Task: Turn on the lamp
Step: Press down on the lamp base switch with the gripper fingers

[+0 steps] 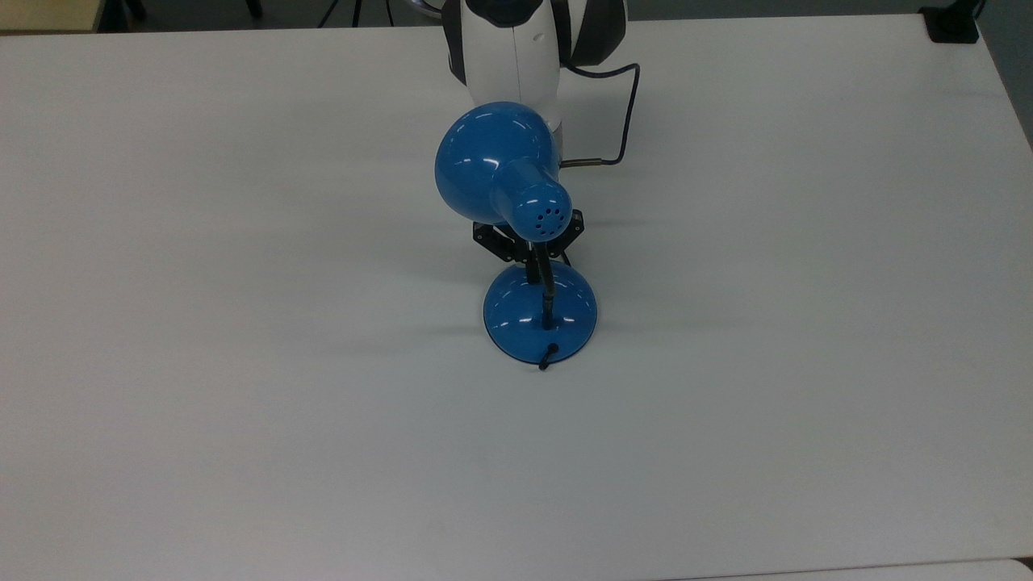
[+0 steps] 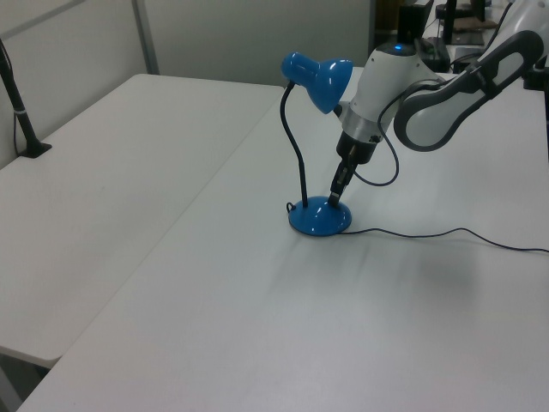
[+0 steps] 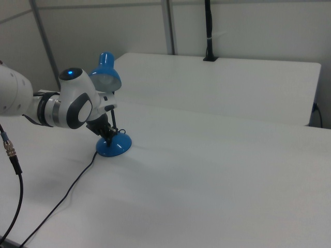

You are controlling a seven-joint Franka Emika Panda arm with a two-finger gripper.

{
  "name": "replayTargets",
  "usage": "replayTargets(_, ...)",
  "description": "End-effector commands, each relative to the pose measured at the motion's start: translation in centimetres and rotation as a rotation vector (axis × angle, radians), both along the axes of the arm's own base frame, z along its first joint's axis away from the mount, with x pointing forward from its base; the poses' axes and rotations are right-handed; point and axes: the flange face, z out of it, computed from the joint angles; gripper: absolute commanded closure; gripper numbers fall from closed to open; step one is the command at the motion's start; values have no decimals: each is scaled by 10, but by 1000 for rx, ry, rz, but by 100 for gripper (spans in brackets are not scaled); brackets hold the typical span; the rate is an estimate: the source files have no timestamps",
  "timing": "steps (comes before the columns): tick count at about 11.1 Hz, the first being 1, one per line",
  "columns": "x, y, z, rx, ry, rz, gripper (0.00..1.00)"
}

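- Blue desk lamp [image 2: 318, 172] stands on the white table [image 1: 242, 323]; its domed base [image 1: 540, 316] is directly under the gripper [image 2: 335, 196].
- Gripper tip comes down onto the base's top, beside the black gooseneck [image 2: 297, 146].
- It is pressed together.
- Black cord [image 2: 446, 234] runs from the base across the table.

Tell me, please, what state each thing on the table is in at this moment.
Lamp: upright on its round base, no glow seen at the shade, so it looks off.
Shade: tilted, opening turned toward the robot arm.
Gooseneck: bent in a curve, holding the shade up.
Pincer: tip down on the lamp's base.
Cord: lying slack across the table.
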Motion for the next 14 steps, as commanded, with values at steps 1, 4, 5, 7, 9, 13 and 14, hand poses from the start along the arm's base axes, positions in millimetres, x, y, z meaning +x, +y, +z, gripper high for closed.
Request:
replayTargets(1,-1,-3,-8,-22,22,-4,100)
replayTargets(4,-1,-2,-20,-21,34,-3,100)
replayTargets(5,-1,-2,-25,-20,39,-3,100)
replayTargets(7,0,-1,-29,-23,40,3,100)
replayTargets(9,1,-1,-32,-23,33,4,100)
replayTargets(13,-1,-6,-14,-30,26,1,100)
replayTargets(14,-6,-15,-4,-54,84,-2,100)
